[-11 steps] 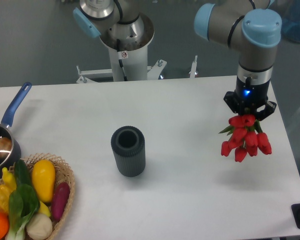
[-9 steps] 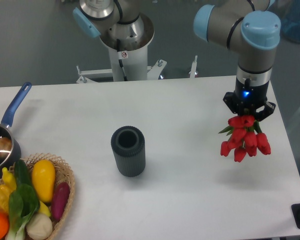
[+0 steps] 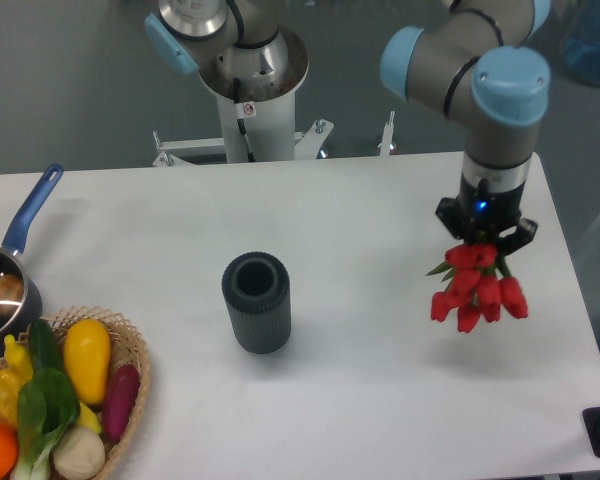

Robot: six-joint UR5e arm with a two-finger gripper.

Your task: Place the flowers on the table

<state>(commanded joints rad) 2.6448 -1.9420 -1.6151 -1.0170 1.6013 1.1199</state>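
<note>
A bunch of red tulips [image 3: 475, 290] with green leaves hangs head down from my gripper [image 3: 480, 238], above the right part of the white table [image 3: 360, 400]. The gripper is shut on the stems, which are hidden between the jaws. The flower heads hang clear of the table, with a faint shadow under them. A dark grey ribbed vase [image 3: 256, 302] stands upright and empty in the middle of the table, well to the left of the flowers.
A wicker basket [image 3: 130, 390] of vegetables sits at the front left corner. A pot with a blue handle [image 3: 20, 250] is at the left edge. A second arm's base [image 3: 250, 90] stands behind the table. The table's right edge is close to the flowers.
My gripper has moved a little to the left and toward the front with the tulips in it. Nothing else has moved.
</note>
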